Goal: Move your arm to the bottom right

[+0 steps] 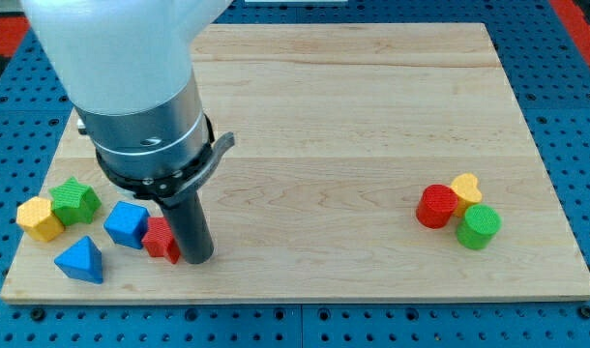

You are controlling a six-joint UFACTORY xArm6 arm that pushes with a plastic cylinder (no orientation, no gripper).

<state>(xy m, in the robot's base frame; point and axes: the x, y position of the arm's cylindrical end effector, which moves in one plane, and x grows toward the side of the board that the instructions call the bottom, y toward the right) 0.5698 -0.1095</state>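
Eight blocks lie on the bench (324, 145), from the view's left: one yellow block (39, 218), one green star (75, 201), one blue triangle (80, 261), one blue cube (128, 224), one red block (160, 238) touching my tip (197, 259), then one red cylinder (436, 206), one yellow heart (465, 188), one green cylinder (479, 227); there is no gripper.

Five blocks (82, 227) clustered at board's (353, 116) bottom left, three blocks (459, 211) touching near bottom right

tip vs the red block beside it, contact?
Cannot tell. In the camera view my tip overlaps the right edge of the red block, with no gap visible, but the rod hides that edge, so contact isn't plain.
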